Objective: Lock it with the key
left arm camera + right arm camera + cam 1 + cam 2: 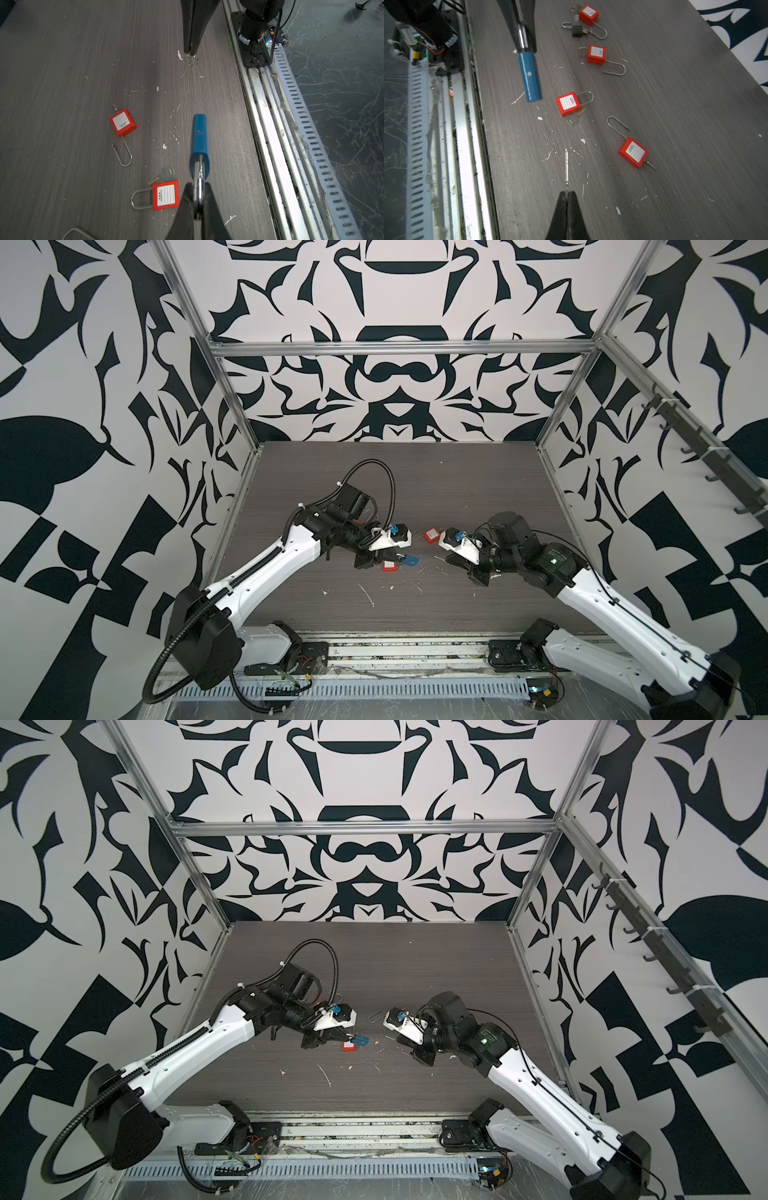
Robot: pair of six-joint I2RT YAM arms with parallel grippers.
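Two pincers face each other over the desk [415,614], mid-frame in a top view. At lower middle of its wrist frame the left pincer [198,188] is clamped on the shackle of the blue padlock [199,137]. Its long axis runs up the frame, base aimed away. The right pincer [567,192] is closed on the key [566,166], blade pointing straight up its frame toward the lock, apart from it. Setting the padlock down looks next, which calls for lowering the left pincer and opening it.
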